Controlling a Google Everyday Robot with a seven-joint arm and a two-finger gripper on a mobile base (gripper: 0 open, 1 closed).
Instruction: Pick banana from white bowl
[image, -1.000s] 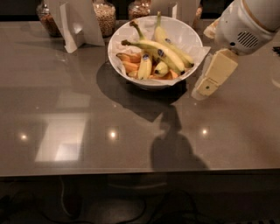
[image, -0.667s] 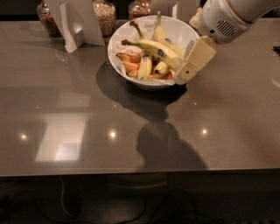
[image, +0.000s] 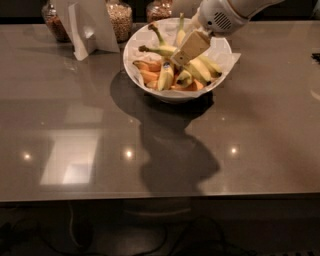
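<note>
The white bowl (image: 150, 87) stands on the table at the back centre, lined with white paper. Several yellow bananas and orange fruit pieces lie in it. The longest banana (image: 204, 68) runs from a greenish stem at the left to a dark tip at the right. My gripper (image: 188, 49) hangs over the middle of the bowl, reaching in from the upper right. It sits right above this banana and hides its middle. A shorter banana (image: 165, 76) with a dark sticker lies just to the gripper's lower left.
Glass jars of grain (image: 119, 19) stand along the back edge behind the bowl. A white folded card stand (image: 87, 27) is at the back left. The brown glossy table (image: 100, 150) stretches toward the front edge, with the arm's shadow on it.
My gripper has moved left from beside the bowl's right rim to over the fruit in the bowl's middle. The bowl and fruit have not moved.
</note>
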